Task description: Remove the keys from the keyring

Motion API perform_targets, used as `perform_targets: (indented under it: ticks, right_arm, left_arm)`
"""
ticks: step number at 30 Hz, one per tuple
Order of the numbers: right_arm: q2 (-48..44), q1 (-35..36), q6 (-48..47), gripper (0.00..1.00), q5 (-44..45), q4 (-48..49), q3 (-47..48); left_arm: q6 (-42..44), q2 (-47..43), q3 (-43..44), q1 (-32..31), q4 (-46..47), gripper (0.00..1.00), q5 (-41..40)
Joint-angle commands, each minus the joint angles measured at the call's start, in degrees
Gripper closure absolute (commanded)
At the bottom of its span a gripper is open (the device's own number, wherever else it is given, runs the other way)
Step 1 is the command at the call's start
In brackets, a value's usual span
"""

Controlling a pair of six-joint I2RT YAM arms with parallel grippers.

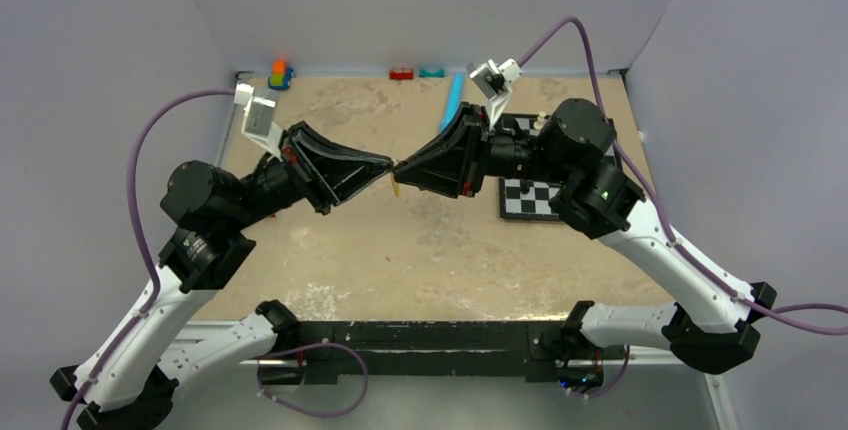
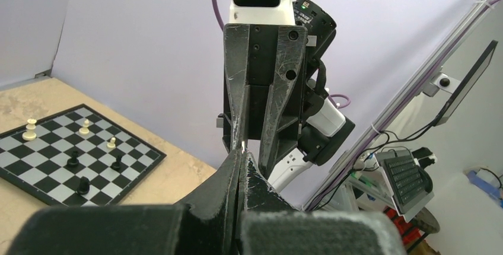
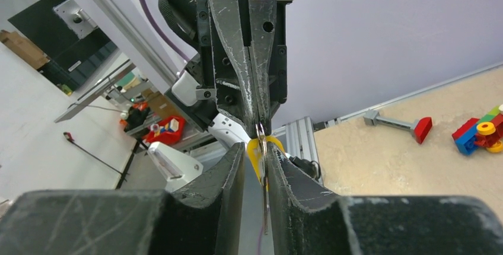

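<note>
Right gripper [image 3: 255, 148] fingers are standing narrowly apart nearest the lens, flanking the key [image 3: 255, 155]; whether they are pressing it cannot be told. Left gripper [image 3: 258, 122], fingers closed together, is pinching the keyring [image 3: 260, 130] above the centre of the table [image 1: 400, 260]. The key is hanging from it, long axis vertical, blade pointing down at the mottled tan surface. Only the right wrist view is showing ring and yellow head; the overhead view is giving a yellow speck beneath the meeting tips. A chessboard [image 1: 527, 200] is lying by the right edge, toy blocks [image 1: 280, 74] at the far left corner, a light-blue cylinder [image 1: 455, 100] near the far edge. Pale lilac walls are enclosing three sides.
</note>
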Motion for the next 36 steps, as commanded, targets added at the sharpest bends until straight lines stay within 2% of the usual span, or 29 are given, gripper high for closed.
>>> perform_targets:
  ticks: [1, 3, 7, 9, 14, 22, 36]
  right_arm:
    - [-0.3, 0.1, 0.1, 0.74, 0.0, 2.1, 1.8]
    - [-0.4, 0.1, 0.0, 0.78, 0.1, 1.9, 2.0]
    - [-0.3, 0.0, 0.0, 0.94, 0.0, 1.9, 2.1]
    - [-0.2, 0.0, 0.5, 0.98, -0.1, 2.6, 1.5]
    - [-0.1, 0.1, 3.1, 1.0, -0.1, 5.6, 0.1]
    - [-0.6, 0.2, 11.5, 1.0, 2.6, 18.3, -5.4]
    - [0.7, 0.9, 13.6, 1.0, 4.3, 23.1, -6.2]
  left_arm:
    - [0.0, -0.2, -0.3, 0.0, 1.6, 1.0, -0.1]
    - [0.1, -0.2, -0.1, 0.1, 1.6, 1.0, -0.2]
    - [0.0, -0.3, -0.2, 0.1, 1.7, 1.0, -0.4]
    - [-0.1, -0.3, -0.1, 0.0, 2.1, 1.0, -0.6]
    - [-1.1, 0.2, 0.2, 0.0, 4.4, 1.0, -1.0]
    - [-4.2, -0.7, -3.3, 0.0, 11.7, 1.0, -3.3]
    - [-12.1, 0.2, -9.0, -0.5, 26.0, 1.0, -7.6]
